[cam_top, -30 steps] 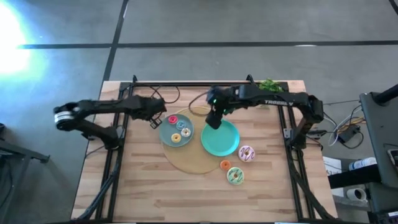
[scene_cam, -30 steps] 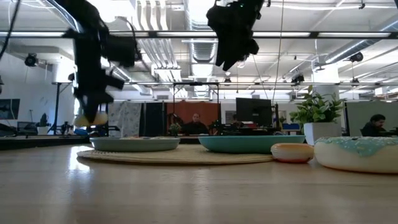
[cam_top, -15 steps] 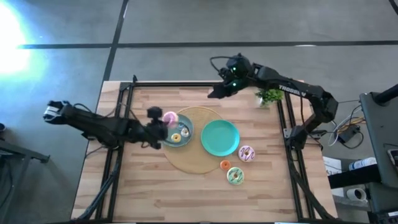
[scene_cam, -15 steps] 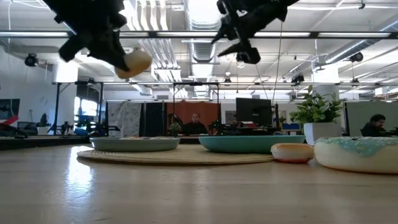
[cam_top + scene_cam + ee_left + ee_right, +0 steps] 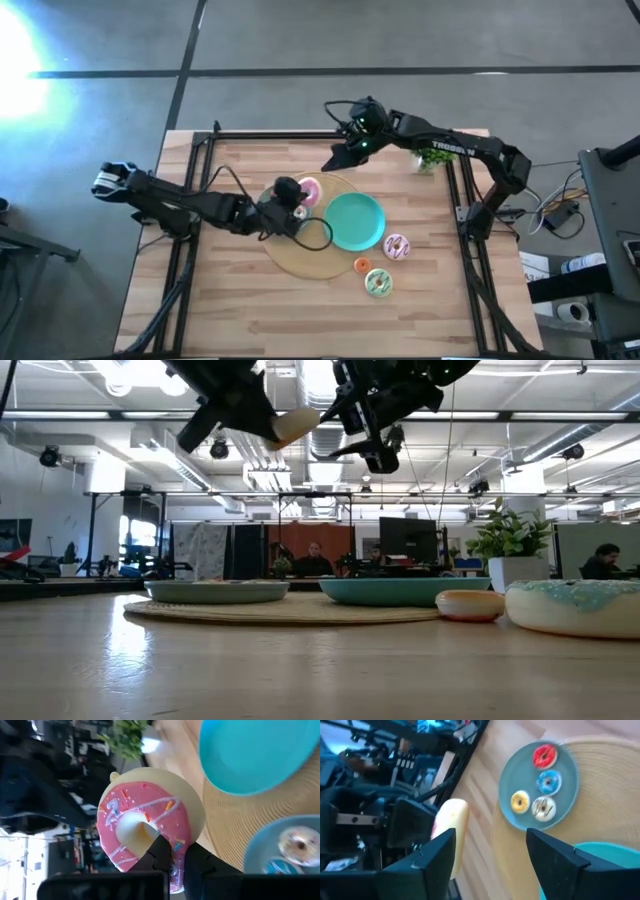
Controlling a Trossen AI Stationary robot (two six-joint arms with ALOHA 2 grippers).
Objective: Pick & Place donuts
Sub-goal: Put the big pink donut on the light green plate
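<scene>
Your left pincer (image 5: pixel 297 199), clamped on the pink-iced donut (image 5: pixel 306 190) aloft at the high view's centre, has the teal plate (image 5: pixel 364 226) just to its right, while your right pincer (image 5: pixel 335 162), spread and empty, hangs above-centre over the tabletop (image 5: pixel 250 310).

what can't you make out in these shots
- High view: the left gripper and its cable cover much of the grey-blue plate, hiding the donuts on it.
- Low view: plate rims hide their contents.
- Left wrist view: the pink donut hides its own jaws' tips.
</scene>
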